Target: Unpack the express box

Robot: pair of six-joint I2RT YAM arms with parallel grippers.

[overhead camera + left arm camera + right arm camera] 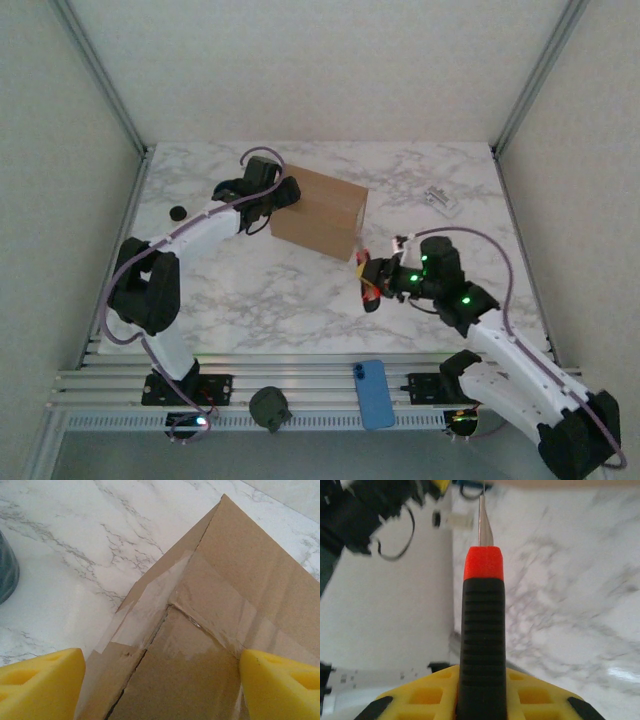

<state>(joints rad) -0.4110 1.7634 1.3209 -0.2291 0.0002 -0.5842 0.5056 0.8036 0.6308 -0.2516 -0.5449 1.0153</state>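
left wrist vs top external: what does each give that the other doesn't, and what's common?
Left wrist adds close detail: clear tape wrinkled across the flap seam of the box, a dark split along that seam, and the yellow fingers of the left gripper spread apart over the box corner. Top external adds layout: the right gripper holding a red-and-black knife close to the box's near corner, and a blue phone at the near edge. Shared: the brown box and the marble table.

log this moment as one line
left fingers open at express box end | right fingers shut on knife, blade out, near box corner | tape across seam
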